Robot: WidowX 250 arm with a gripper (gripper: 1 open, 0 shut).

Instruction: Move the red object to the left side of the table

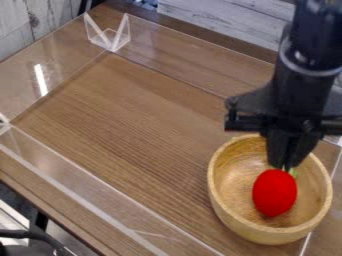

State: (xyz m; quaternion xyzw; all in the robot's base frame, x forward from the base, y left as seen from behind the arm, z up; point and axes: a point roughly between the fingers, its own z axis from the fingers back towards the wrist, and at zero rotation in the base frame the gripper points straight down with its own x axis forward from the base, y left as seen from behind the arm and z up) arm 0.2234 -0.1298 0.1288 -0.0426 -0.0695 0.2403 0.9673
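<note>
Glossy red fruit (274, 192) sitting in bowl (230, 199), pincer (287, 160) just above, spread impossible to tell.

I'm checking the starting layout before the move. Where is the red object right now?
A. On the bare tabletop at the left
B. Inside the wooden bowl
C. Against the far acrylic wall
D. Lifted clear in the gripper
B: the red object lies inside the wooden bowl at the right of the table, with the gripper just above it and not holding it.
</note>
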